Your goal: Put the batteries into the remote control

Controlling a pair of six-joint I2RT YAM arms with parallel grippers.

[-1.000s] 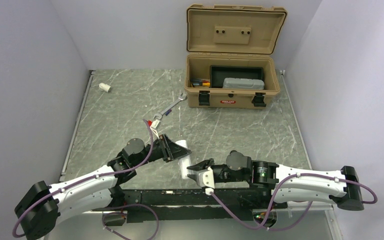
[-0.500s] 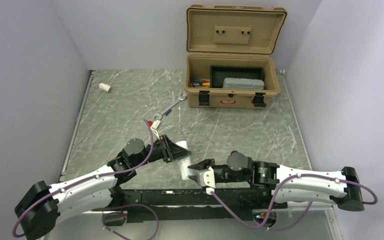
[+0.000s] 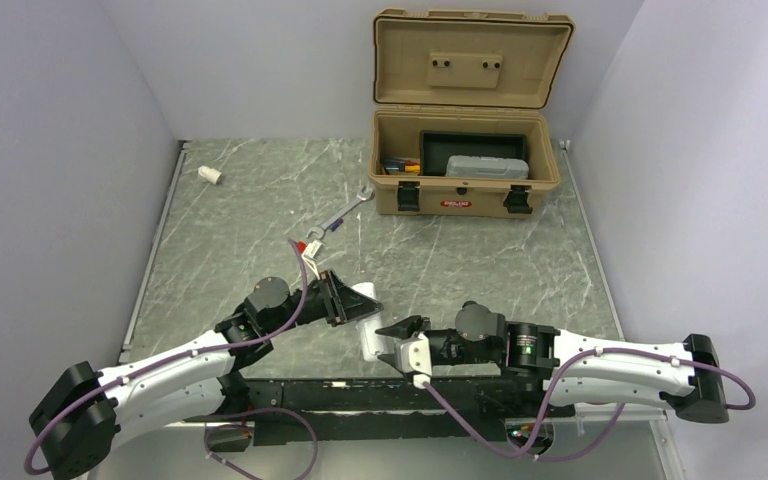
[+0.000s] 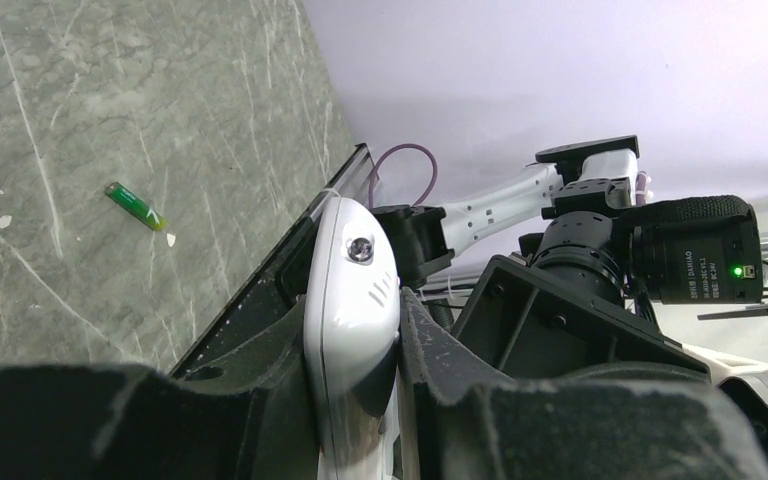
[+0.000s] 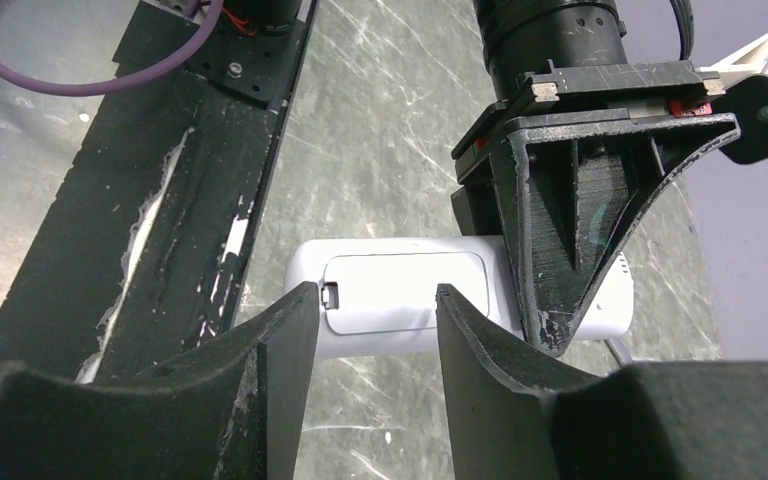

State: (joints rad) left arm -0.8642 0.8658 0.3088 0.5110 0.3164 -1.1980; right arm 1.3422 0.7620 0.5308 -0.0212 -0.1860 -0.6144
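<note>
Jaws of the right end effector [image 5: 372,300] have spread over the last second and now stand apart. They sit astride the back of the remote control [image 5: 615,300] without gripping it. Between them the battery cover [image 5: 405,292] looks shut, so loading seems not yet begun. The widening probably means a fresh hold or a try at the latch. Beyond it, the left end effector [image 4: 353,360] has not shifted and is clamped on the remote's far end, holding it clear of the worktop [image 4: 80,100]. Farther off, one green battery [image 4: 137,206] lies on the worktop, well apart from the remote.
</note>
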